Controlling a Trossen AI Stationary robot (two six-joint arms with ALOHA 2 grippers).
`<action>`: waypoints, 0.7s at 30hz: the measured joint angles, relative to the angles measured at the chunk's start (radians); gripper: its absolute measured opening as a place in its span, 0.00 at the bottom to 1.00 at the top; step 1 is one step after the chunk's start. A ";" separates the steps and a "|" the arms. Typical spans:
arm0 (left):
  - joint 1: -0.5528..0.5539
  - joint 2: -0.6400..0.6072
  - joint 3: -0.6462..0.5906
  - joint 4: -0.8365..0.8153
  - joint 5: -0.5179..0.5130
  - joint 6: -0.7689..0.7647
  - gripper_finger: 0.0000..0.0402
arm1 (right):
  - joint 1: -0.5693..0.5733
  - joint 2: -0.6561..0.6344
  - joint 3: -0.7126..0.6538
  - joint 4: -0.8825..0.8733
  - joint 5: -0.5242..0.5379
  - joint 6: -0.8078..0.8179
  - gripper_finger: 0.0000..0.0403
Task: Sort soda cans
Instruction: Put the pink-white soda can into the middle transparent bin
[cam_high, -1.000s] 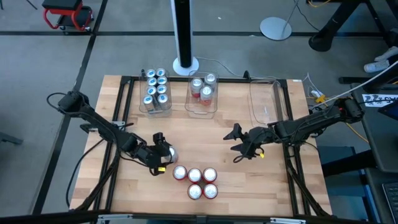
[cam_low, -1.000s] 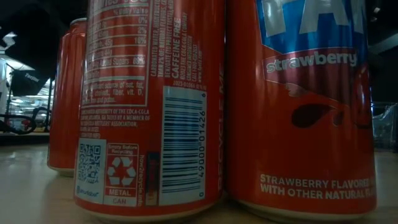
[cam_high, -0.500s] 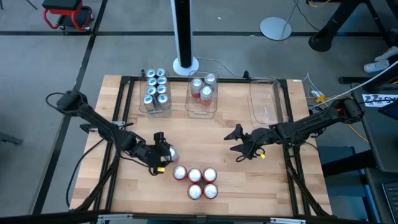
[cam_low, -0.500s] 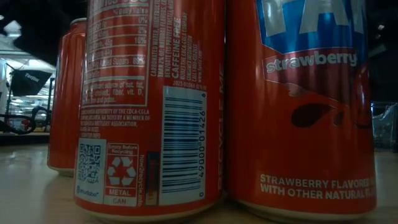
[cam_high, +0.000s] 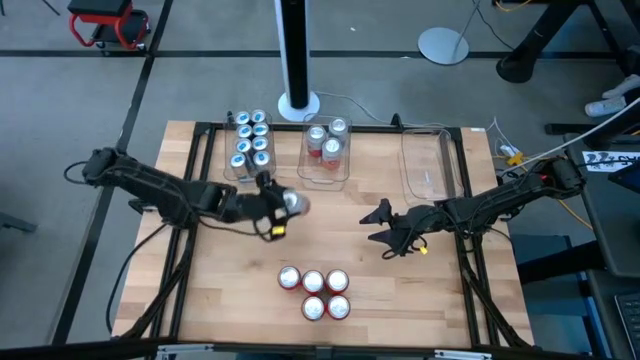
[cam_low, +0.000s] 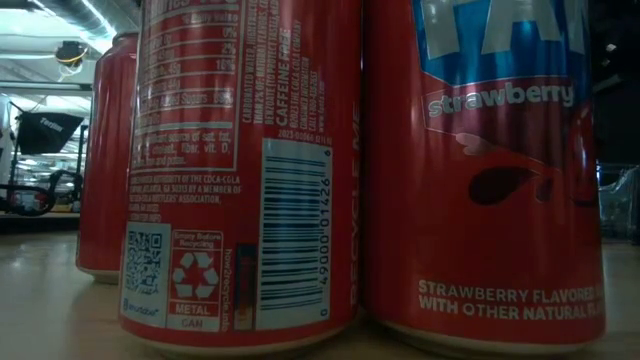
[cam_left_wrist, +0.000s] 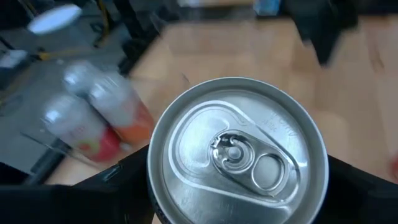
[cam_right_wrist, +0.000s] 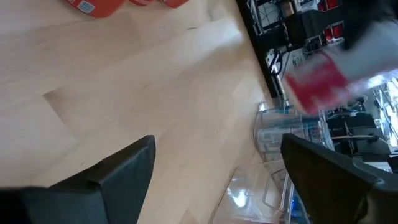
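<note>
Only the left wrist view shows the silver top and pull tab of the can (cam_left_wrist: 237, 146) clamped between the left tool's (cam_high: 284, 204) fingers; from above that can (cam_high: 293, 203) is held over the middle of the worktop (cam_high: 340, 240), near the middle tub. The low view shows only red cans (cam_low: 245, 165) close up, one labelled strawberry (cam_low: 490, 170). Five red cans (cam_high: 314, 294) stand grouped near the front edge. At the back edge, the left tub (cam_high: 250, 147) holds eight blue cans, the middle tub (cam_high: 327, 150) a few red ones, and the right tub (cam_high: 427, 160) none. The right tool (cam_high: 381, 226) is spread open, holding nothing, right of centre.
</note>
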 joint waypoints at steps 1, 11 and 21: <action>0.021 0.000 0.008 0.019 0.000 0.022 0.72 | 0.000 0.000 0.000 0.000 0.000 0.000 0.86; 0.249 0.006 0.032 0.165 0.017 0.131 0.72 | 0.000 0.000 0.000 0.000 0.011 -0.001 0.86; 0.466 0.105 0.032 0.277 0.227 0.120 0.72 | 0.000 0.000 0.000 -0.001 0.053 -0.001 0.86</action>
